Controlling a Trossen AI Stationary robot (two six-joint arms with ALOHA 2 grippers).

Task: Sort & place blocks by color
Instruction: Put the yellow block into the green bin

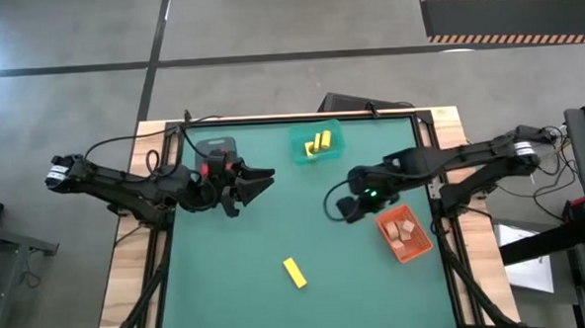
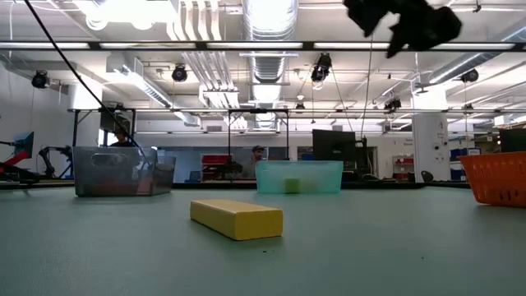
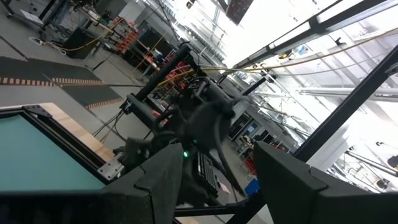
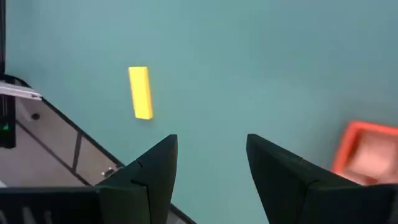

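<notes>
One short yellow wooden block [image 1: 294,272] lay loose near the green desk's [image 1: 228,276] front edge, and the empty right hand [image 4: 208,163], fingers apart, risked nudging it aside if it descended off-centre.

One loose yellow block [image 1: 294,272], three bins: grey [image 1: 216,149], teal [image 1: 316,143], orange [image 1: 405,234]

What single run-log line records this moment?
left gripper: open, empty | right gripper: open, empty | yellow block: loose on mat | teal bin: yellow blocks

no readable text, labels, brands or numbers anywhere
</notes>
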